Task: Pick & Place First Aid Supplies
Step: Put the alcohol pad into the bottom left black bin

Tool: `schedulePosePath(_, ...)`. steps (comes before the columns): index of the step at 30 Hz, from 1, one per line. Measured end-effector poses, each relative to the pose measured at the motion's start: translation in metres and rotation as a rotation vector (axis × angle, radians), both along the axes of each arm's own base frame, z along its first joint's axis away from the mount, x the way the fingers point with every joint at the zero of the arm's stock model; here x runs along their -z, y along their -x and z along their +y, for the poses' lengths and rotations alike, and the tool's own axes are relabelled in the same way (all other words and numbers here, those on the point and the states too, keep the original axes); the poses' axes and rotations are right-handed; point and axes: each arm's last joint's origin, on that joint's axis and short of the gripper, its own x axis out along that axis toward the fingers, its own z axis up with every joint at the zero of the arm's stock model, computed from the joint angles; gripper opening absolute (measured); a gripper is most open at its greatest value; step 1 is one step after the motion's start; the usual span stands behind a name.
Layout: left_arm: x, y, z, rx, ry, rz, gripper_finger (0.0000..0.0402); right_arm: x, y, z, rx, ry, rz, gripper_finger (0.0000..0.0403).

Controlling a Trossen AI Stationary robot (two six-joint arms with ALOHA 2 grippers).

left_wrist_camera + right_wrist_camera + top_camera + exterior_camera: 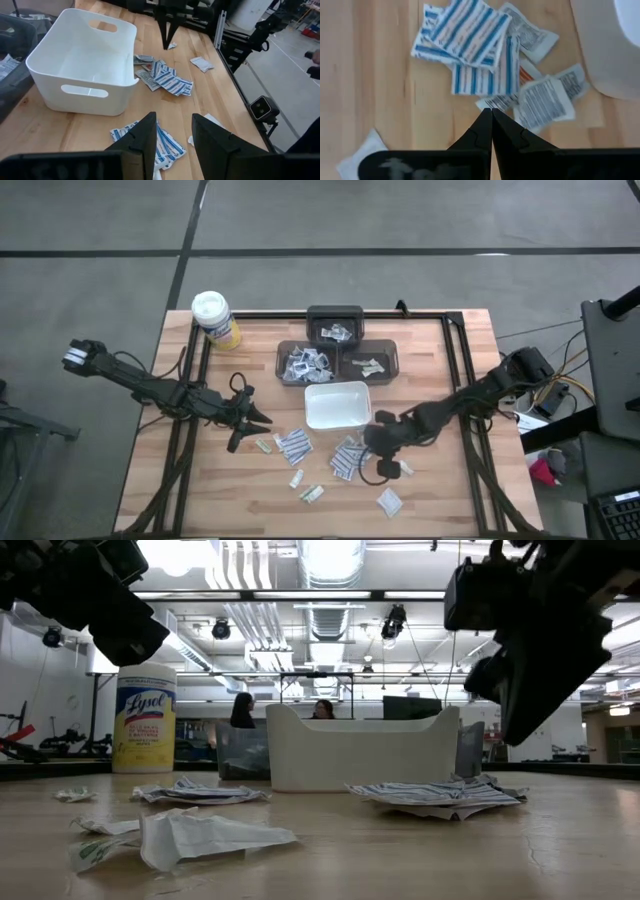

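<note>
First aid packets (349, 457) lie scattered beside the white tray (337, 406) (empty). Right gripper (491, 116) closed, holding nothing; left gripper (173, 132) parted, empty.

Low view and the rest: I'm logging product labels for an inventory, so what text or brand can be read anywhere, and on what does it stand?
"Lysol": on the yellow canister with a white lid, standing at the table's far left corner; the smaller lines under the brand are too blurred to read.
Print on the packets by the white tray: black text blocks and blue stripes, too small to read.
No other legible text shows.
</note>
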Motion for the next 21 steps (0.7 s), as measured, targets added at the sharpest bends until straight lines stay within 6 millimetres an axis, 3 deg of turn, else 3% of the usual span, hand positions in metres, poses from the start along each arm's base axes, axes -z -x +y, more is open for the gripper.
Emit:
schedulePosePath(7, 0.000, 0.000, 0.000, -0.002, -0.001, 0.000, 0.0117, 0.016, 0.008, -0.006, 0.117, 0.024, -0.015, 0.0008)
schedulePosePath(16, 0.000, 0.000, 0.000, -0.002, -0.002, 0.000, 0.0117, 0.017, 0.008, -0.006, 0.279, -0.046, 0.005, 0.0008)
schedulePosePath(21, 0.000, 0.000, 0.000, -0.001, -0.002, 0.000, 0.0117, 0.016, 0.008, -0.005, 0.189, -0.015, -0.006, 0.0009)
